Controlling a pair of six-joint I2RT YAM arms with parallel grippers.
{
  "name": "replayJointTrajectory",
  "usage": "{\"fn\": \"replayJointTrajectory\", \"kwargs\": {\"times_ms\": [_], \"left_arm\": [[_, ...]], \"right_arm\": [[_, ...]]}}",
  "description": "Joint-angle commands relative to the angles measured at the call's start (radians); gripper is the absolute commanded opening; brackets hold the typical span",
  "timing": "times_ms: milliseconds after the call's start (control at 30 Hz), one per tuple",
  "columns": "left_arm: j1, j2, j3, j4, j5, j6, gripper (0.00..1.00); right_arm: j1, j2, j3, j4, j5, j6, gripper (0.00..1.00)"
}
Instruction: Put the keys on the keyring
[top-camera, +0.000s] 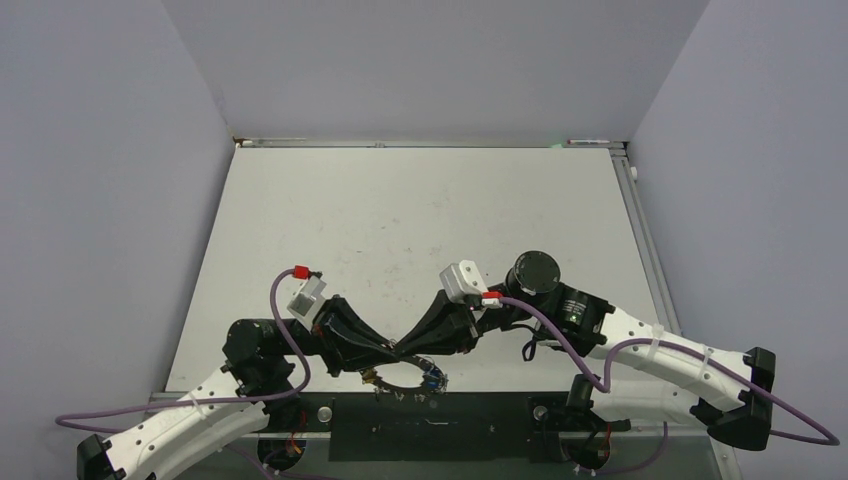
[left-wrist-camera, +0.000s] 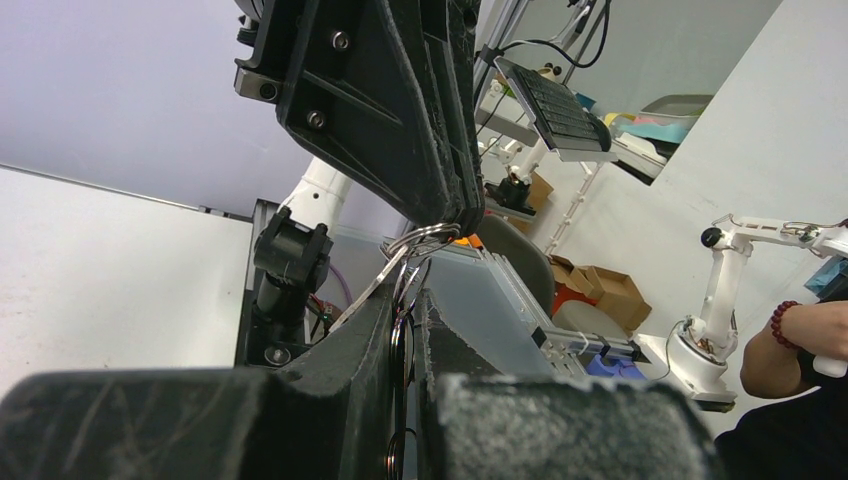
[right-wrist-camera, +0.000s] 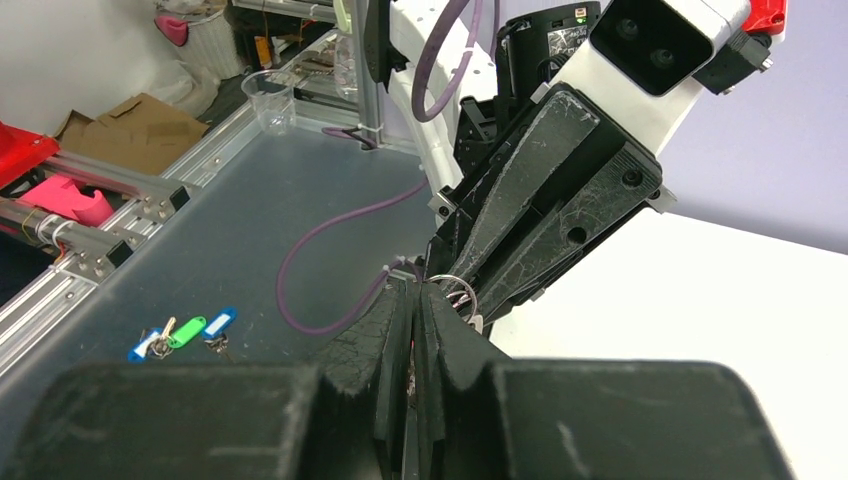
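Both hands meet at the table's (top-camera: 400, 220) near edge, each pressed together. The left hand (left-wrist-camera: 408, 296) pinches the keyring (top-camera: 404, 390), the right hand (right-wrist-camera: 414, 292) touches a small loop (left-wrist-camera: 425, 238). Hold steady, twist slowly. One keyring, two hands, three tagged keys (right-wrist-camera: 183, 334) apart on a grey panel (right-wrist-camera: 250, 230).

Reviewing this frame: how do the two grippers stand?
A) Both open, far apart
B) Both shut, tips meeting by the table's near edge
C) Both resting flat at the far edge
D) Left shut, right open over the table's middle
B: from above, the left gripper and right gripper meet tip to tip near the front edge, fingers closed, the keyring at their tips.
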Motion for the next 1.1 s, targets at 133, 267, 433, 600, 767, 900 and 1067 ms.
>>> {"fn": "replayJointTrajectory", "kwargs": {"times_ms": [133, 267, 433, 600, 767, 900, 1067], "left_arm": [[0.001, -0.037, 0.034, 0.003, -0.036, 0.030, 0.00], [0.001, -0.062, 0.093, -0.142, -0.039, 0.106, 0.00], [0.002, -0.098, 0.167, -0.383, -0.050, 0.235, 0.00], [0.001, -0.125, 0.249, -0.588, -0.084, 0.337, 0.00], [0.003, -0.150, 0.331, -0.863, -0.175, 0.461, 0.00], [0.002, -0.164, 0.337, -1.009, -0.282, 0.541, 0.00], [0.003, -0.201, 0.294, -1.025, -0.336, 0.580, 0.00]], "right_arm": [[0.007, -0.021, 0.051, 0.020, -0.018, -0.038, 0.05], [0.007, -0.041, 0.023, 0.016, 0.044, -0.023, 0.05], [0.007, -0.074, -0.005, 0.017, 0.068, -0.009, 0.05], [0.007, -0.083, -0.015, -0.002, 0.107, -0.013, 0.05], [0.006, -0.112, -0.076, -0.039, 0.408, 0.022, 0.05], [0.000, -0.109, -0.119, -0.134, 0.799, 0.103, 0.11], [0.002, 0.011, -0.134, -0.282, 0.943, 0.186, 0.54]]}}
